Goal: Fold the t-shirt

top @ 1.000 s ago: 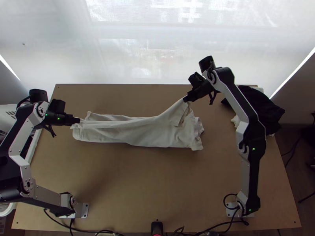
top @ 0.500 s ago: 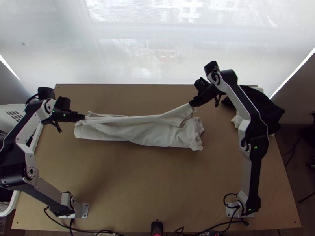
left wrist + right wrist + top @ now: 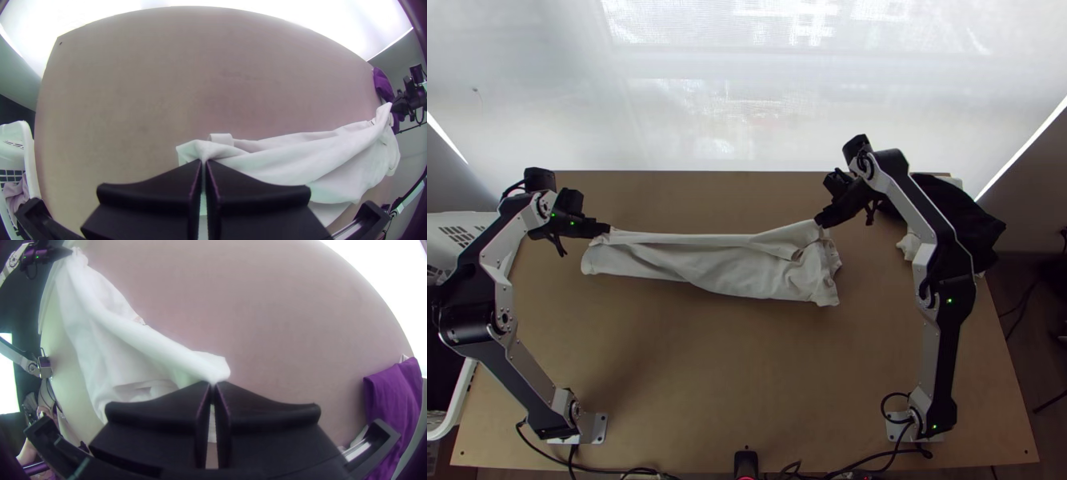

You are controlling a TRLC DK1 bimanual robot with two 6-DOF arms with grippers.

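On the bench (image 3: 731, 384), a white T-shirt (image 3: 739, 276) lies in 1 long, layered strip, likely light, soft and prone to sag; its 2 far corners look the best holds. Seen from above, it extends toward 4 o'clock from the left gripper (image 3: 609, 230) and 8 o'clock from the right gripper (image 3: 819, 222), each pinching its far edge.

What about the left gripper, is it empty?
No, the left gripper holds one end of the white shirt, pinched tight.
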